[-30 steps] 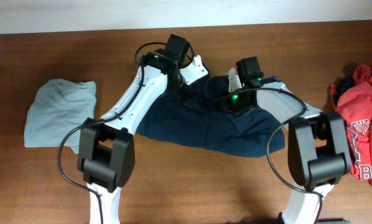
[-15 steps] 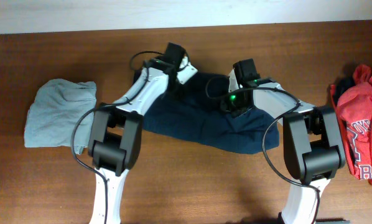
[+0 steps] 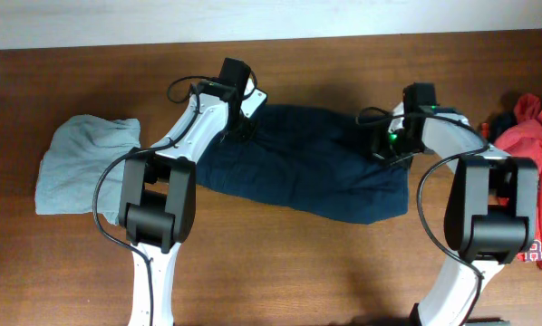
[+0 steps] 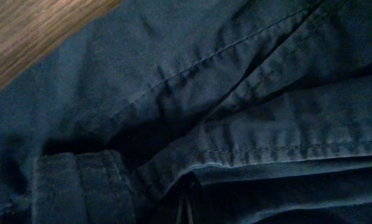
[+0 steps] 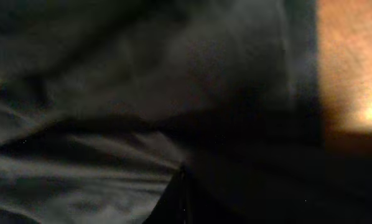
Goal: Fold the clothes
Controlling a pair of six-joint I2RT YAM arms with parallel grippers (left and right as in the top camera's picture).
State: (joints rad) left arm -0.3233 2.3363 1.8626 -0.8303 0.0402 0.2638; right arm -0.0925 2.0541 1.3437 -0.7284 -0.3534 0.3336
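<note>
The left claw (image 3: 242, 127) and right claw (image 3: 386, 150), both clenched on the garment (image 3: 307, 177), have spread apart, stretching it flat for folding.

A dark reddish-brown wooden table (image 3: 280, 272) fills nearly the whole overhead frame, its grain running left to right. A pale strip (image 3: 117, 23) crosses the top edge. The light is even.

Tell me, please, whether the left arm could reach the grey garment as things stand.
Probably yes: only bare table lies between the left tool and the grey garment, though that tool seems to grip the navy garment.
</note>
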